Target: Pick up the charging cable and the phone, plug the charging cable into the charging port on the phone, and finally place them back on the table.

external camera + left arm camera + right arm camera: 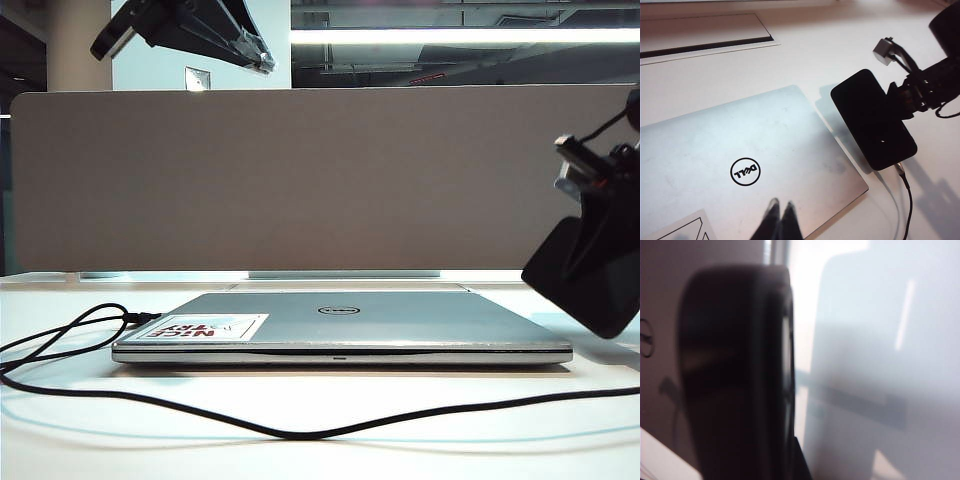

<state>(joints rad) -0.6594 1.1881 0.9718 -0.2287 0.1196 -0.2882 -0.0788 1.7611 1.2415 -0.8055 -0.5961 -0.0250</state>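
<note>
On your left, the left gripper (780, 220) hangs over the closed Dell laptop (340, 325), its fingers pressed together with nothing between them; the exterior view shows that arm's dark body and fingertips high above. The table (80, 430) lies bare in front of the laptop except for the charging cable (300, 432) snaking across. At the right edge, the right gripper (905, 97) clamps the phone (872, 120) above the table. Only the left wrist view shows the silvery plug sitting at the phone's lower end.
</note>
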